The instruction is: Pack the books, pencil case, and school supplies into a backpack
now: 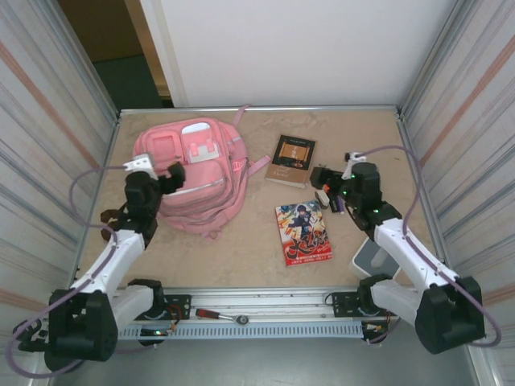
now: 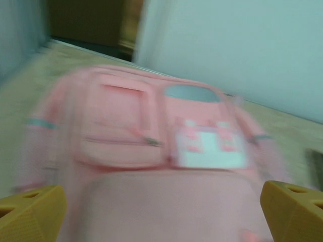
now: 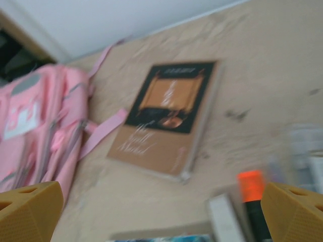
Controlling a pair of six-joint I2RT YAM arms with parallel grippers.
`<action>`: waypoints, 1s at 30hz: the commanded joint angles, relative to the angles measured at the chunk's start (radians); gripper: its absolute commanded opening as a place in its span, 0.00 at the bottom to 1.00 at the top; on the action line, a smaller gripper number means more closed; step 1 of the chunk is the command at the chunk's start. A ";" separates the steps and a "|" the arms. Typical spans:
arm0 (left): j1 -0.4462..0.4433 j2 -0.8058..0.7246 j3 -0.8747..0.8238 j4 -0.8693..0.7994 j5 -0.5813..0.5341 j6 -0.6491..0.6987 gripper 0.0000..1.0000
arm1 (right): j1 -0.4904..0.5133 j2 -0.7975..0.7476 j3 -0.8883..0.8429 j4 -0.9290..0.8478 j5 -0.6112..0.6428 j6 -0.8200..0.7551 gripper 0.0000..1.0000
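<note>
The pink backpack (image 1: 197, 173) lies flat at the back left, pockets up, blurred in the left wrist view (image 2: 151, 151). My left gripper (image 1: 171, 175) hovers open over its near part (image 2: 164, 209). The dark brown book (image 1: 291, 159) lies right of it, sharp enough to read as brown and orange in the right wrist view (image 3: 166, 116). The cartoon-cover book (image 1: 303, 233) lies nearer. My right gripper (image 1: 325, 182) stands open and empty (image 3: 162, 212) above small school supplies: an orange-capped piece (image 3: 251, 194), a white piece (image 3: 224, 217), a purple stick (image 1: 342, 206). I cannot tell which thing is the pencil case.
A pale box-like thing (image 1: 368, 259) sits half under my right forearm. A backpack strap (image 3: 103, 131) trails toward the brown book. Striped, metal-framed side walls (image 1: 48, 145) close in the table on both sides. A red-handled tool (image 1: 216, 314) rests on the front rail.
</note>
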 commanded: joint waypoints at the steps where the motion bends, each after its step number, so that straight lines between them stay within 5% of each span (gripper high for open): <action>1: -0.209 0.171 0.209 -0.388 -0.106 -0.045 0.99 | 0.085 0.092 0.055 -0.076 0.057 0.018 0.99; 5: -0.335 0.464 0.524 -0.649 -0.280 0.030 0.99 | 0.123 0.174 0.118 -0.082 0.069 0.029 0.99; 14: -0.342 0.813 0.872 -0.794 -0.350 0.120 0.81 | 0.140 0.156 0.066 -0.079 0.119 0.046 0.99; 26: -0.275 0.956 0.927 -0.764 -0.271 0.110 0.61 | 0.140 0.159 0.024 -0.082 0.147 0.048 0.99; 30: -0.269 0.963 0.912 -0.734 -0.230 0.118 0.45 | 0.146 0.194 0.050 -0.097 0.132 0.054 0.99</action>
